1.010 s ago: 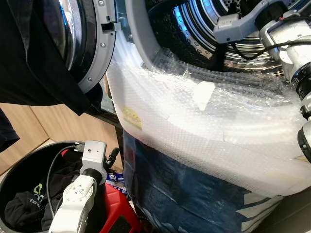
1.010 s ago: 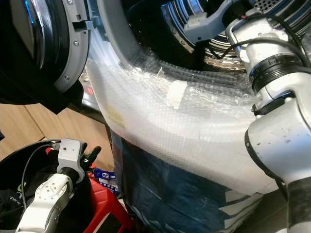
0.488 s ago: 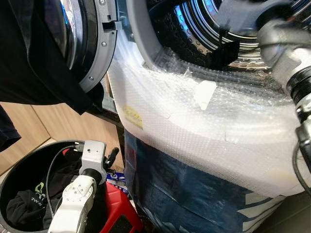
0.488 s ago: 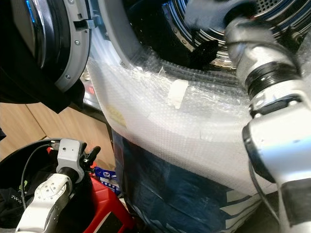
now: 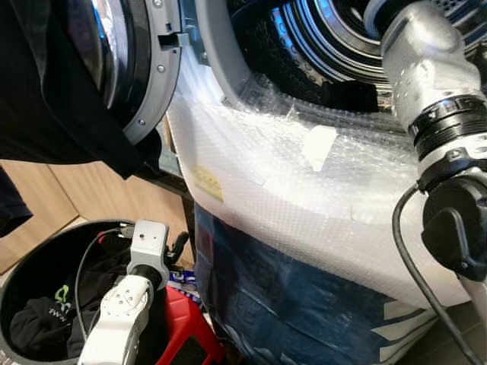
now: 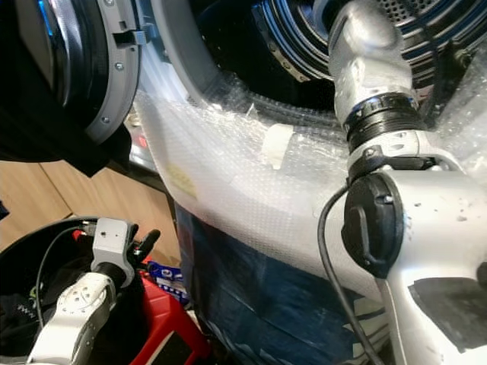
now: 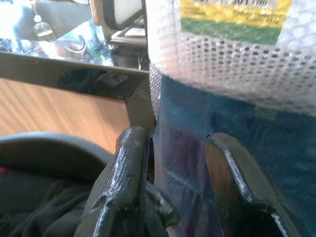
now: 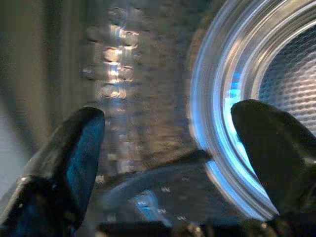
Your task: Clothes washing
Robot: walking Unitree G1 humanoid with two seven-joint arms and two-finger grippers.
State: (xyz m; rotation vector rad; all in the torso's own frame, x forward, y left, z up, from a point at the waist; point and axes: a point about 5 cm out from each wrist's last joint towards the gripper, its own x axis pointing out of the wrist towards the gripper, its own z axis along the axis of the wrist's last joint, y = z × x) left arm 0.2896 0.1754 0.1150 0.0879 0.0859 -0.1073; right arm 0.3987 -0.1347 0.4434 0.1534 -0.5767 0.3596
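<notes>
The washing machine's drum (image 5: 319,46) stands open at the top, its door (image 5: 148,76) swung to the left. My right arm (image 5: 426,68) reaches up into the drum. Inside, my right gripper (image 8: 168,123) is open with nothing between its fingers, facing the shiny drum wall. Low on the left, my left gripper (image 5: 179,243) hangs open and empty beside the black laundry basket (image 5: 19,277), pointing at the machine's blue-wrapped front (image 7: 237,128). Dark clothes (image 5: 46,323) lie in the basket.
Bubble wrap (image 5: 304,190) covers the machine's front below the opening. A dark garment (image 5: 46,91) hangs at the left in front of the door. A red box (image 5: 186,327) sits on the floor between basket and machine. Wooden panelling (image 5: 84,198) lies behind.
My right arm has turned its gripper round inside the drum. The left arm has stayed where it was.
</notes>
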